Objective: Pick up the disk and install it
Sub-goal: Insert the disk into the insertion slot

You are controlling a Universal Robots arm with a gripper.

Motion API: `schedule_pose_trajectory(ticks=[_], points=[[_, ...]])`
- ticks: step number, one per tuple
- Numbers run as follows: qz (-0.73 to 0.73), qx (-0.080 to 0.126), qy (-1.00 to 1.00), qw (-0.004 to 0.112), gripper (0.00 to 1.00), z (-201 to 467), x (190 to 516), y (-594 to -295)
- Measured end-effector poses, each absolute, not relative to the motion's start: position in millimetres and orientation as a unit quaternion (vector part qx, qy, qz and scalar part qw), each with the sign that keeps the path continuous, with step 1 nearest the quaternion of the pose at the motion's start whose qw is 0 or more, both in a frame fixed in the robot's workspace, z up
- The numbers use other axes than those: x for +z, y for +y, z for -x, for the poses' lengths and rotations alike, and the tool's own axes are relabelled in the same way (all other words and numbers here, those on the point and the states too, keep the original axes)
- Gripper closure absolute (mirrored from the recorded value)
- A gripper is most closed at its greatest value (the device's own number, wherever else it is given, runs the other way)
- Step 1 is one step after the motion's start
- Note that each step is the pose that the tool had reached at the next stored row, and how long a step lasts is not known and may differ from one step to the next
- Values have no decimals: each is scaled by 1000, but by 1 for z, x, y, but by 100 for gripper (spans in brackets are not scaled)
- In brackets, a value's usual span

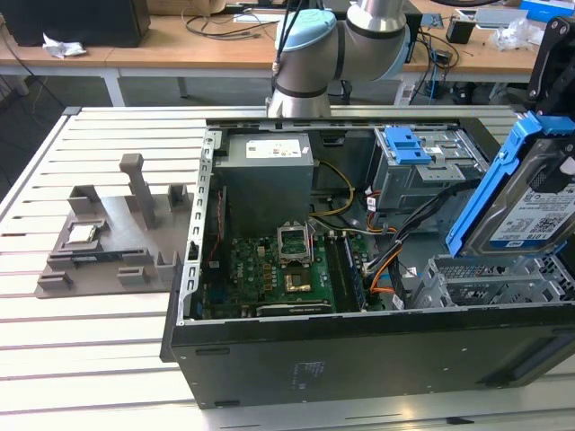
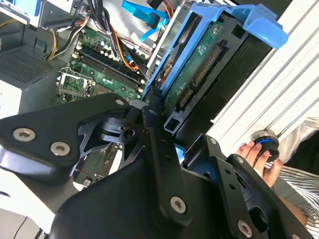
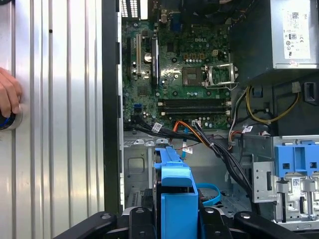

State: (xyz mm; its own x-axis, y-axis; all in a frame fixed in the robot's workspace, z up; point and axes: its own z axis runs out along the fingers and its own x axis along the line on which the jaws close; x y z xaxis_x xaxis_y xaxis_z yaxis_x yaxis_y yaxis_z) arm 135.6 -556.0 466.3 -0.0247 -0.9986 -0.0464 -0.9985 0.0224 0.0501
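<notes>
Over the slatted counter [image 1: 108, 341], toward its edge on the exterior view's right, sits the open computer case [image 1: 359, 359]. Pick-up looks done, install not. The disk [image 1: 530, 202] is off the counter, hanging tilted in the air above the case's silver drive cage [image 1: 490, 283], not seated in any bay. In the first wrist view the gripper [image 3: 174, 224] has its fingers [image 3: 141, 224] clamped on the disk's blue carrier frame, one on each side. The disk sticks out past the fingertips toward the case interior.

disk [image 1: 530, 196] over drive cage [image 1: 467, 285], cables [image 3: 219, 154] beside
</notes>
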Motion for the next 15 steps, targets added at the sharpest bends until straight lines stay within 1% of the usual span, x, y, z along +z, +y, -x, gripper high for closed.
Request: schedule_pose_trajectory(ticks=[7, 15], points=[[-698, -34, -715, 1, 63, -136, 462, -556], [-694, -31, -719, 4, 63, -135, 443, -556]])
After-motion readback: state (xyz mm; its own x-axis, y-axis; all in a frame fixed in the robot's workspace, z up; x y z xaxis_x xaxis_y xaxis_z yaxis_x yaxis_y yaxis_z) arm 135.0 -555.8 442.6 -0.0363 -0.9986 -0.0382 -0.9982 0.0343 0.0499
